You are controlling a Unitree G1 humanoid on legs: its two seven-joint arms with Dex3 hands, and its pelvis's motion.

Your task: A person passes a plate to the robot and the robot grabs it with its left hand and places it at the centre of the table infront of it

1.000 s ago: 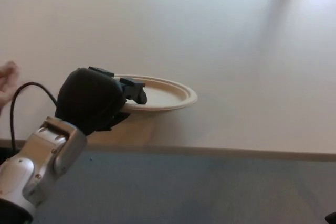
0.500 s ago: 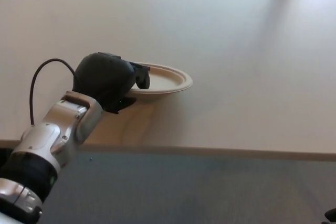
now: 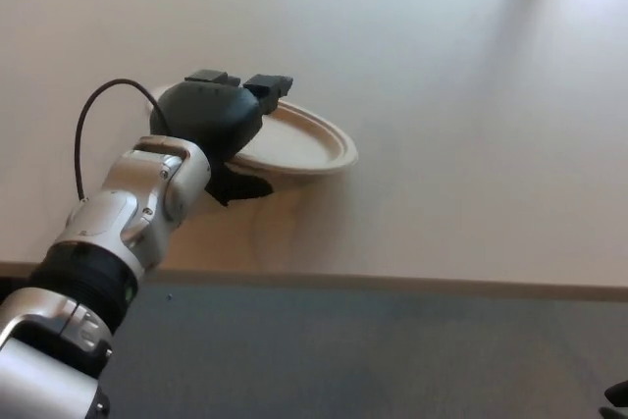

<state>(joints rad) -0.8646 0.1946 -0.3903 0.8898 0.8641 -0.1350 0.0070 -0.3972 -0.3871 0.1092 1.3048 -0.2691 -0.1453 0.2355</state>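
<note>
A pale, round paper plate (image 3: pixel 306 144) lies low over the beige table (image 3: pixel 442 144), left of its middle, casting a thin shadow along its near rim. My left hand (image 3: pixel 208 125) covers the plate's left side. Its two fingers (image 3: pixel 269 84) are stretched out and lifted above the rim, and the thumb (image 3: pixel 241 186) sticks out below the near rim. The fingers are apart and do not clamp the plate. The part of the plate under my palm is hidden. Only the fingertips of my right hand show, at the lower right corner.
The table's front edge (image 3: pixel 392 285) runs across the lower part of the picture, with grey floor (image 3: pixel 373 360) below it. A black cable (image 3: pixel 86 134) loops up from my left wrist.
My left arm carried the plate forward, away from the table's front edge. The fingers, hooked over the rim before, have now straightened and lifted off it. The person's hand at far left is gone.
</note>
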